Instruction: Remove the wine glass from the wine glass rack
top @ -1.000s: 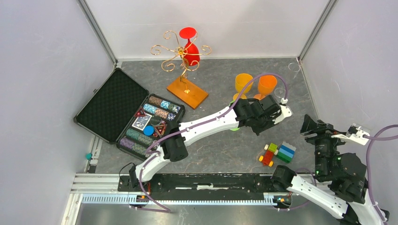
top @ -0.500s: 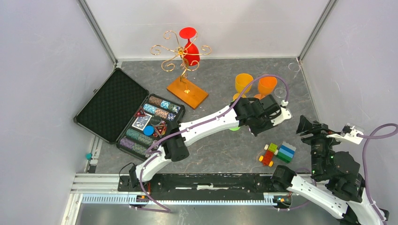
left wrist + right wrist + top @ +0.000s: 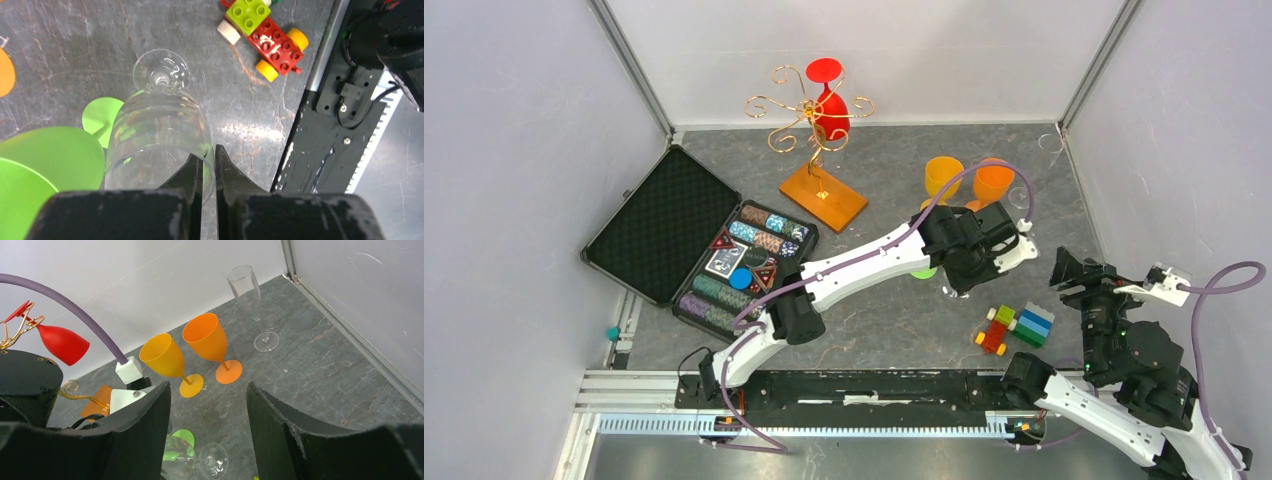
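While the red wine glass [image 3: 831, 112] hangs bowl-down from a scroll arm of the wine glass rack [image 3: 823, 197] at the upper middle of the top view, just as it did half a second ago, the left gripper [image 3: 209, 152] has slid a little toward the lower left. The round foot of a clear wine glass [image 3: 156, 125] now peeks out below it, where none showed before. The right gripper [image 3: 207, 390] has crept leftward from the right edge, nearer the toy blocks [image 3: 1016, 327]. The orange glass [image 3: 208, 341], the yellow glass [image 3: 163, 357] and the open chip case [image 3: 686, 232] sit where they were. Only the left wrist view shows the grip: the two black fingers are pinched together on the rim of the clear wine glass, the glass wall caught between them. Its foot points away toward the top of that frame, over the stone table [image 3: 60, 45] and beside a green glass [image 3: 47, 155]; whether the foot touches the table I cannot tell. From above, the arm hides that pinch. The right wrist view shows its own fingers spread wide with nothing between them. It also makes plain a tall clear flute [image 3: 248, 295] standing upright near the far corner, which is only a faint outline in the top view.
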`<act>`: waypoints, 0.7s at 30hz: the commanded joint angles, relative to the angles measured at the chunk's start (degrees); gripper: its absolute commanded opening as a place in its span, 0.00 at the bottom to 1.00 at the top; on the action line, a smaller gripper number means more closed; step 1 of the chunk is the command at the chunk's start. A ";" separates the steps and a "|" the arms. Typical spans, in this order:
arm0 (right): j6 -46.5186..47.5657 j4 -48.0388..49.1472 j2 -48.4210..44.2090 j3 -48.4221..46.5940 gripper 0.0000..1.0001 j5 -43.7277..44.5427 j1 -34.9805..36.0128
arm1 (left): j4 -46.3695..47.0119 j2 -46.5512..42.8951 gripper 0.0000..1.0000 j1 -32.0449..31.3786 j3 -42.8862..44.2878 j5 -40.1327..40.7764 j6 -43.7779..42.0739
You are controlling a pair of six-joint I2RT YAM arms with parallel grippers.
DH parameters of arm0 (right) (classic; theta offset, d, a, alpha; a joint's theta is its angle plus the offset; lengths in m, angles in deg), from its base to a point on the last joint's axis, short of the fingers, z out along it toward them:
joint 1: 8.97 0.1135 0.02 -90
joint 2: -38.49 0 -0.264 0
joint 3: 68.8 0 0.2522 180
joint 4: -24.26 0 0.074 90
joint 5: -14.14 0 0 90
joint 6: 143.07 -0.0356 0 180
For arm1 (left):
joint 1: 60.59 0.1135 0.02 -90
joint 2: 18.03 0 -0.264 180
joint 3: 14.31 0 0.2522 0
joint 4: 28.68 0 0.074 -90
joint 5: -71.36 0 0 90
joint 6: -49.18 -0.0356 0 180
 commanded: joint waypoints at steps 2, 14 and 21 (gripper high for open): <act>-1.20 -0.42 0.49 0.46 0.62 -0.80 0.08 | -8.24 -4.80 0.02 0.09 2.16 -2.28 -1.98; -2.03 -0.49 1.05 0.75 0.62 -1.19 0.08 | -5.45 -4.33 0.43 0.07 2.34 1.76 -0.10; -2.82 -2.07 2.20 0.00 0.63 -1.87 0.15 | 1.13 -5.41 0.55 1.38 2.54 4.00 3.66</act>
